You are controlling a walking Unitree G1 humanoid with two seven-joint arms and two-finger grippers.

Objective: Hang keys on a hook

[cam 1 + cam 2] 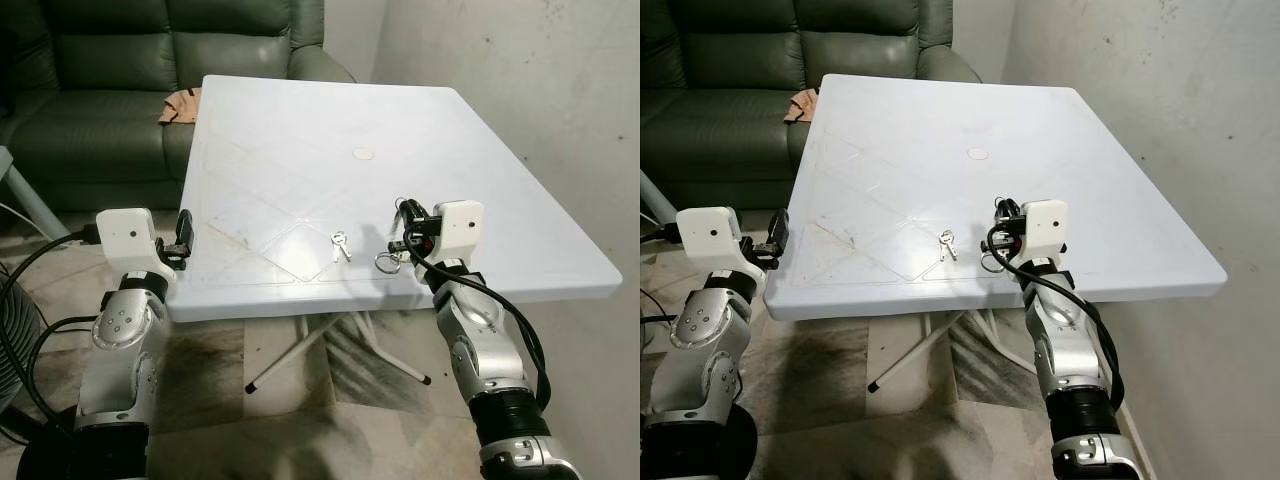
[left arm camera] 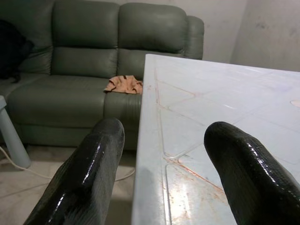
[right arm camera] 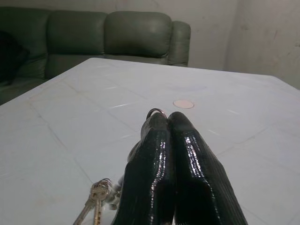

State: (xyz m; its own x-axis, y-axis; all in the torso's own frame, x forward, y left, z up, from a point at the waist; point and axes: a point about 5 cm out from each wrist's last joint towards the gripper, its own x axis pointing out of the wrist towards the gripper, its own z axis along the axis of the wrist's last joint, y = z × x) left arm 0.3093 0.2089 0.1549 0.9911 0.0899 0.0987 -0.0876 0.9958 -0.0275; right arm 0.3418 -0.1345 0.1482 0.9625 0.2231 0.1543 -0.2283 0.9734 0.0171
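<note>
A small bunch of keys (image 1: 340, 245) lies flat on the white table (image 1: 300, 130) near its front edge; in the right wrist view the keys (image 3: 96, 197) lie low beside the fingers. My right gripper (image 1: 405, 225) hovers just right of them, over the table's front part, its fingers pressed together. A thin metal ring (image 3: 156, 112) pokes out at the fingertips, and another ring (image 1: 388, 262) lies on the table under the gripper. My left gripper (image 1: 183, 240) is open at the table's left front edge, holding nothing.
A small round disc (image 1: 363, 154) sits on the table's middle. A dark green sofa (image 1: 110, 90) with a tan cloth (image 1: 182, 105) stands behind the table. A bare wall (image 1: 560, 90) runs along the right. Folding table legs (image 1: 300, 350) and black cables (image 1: 30, 330) are on the floor.
</note>
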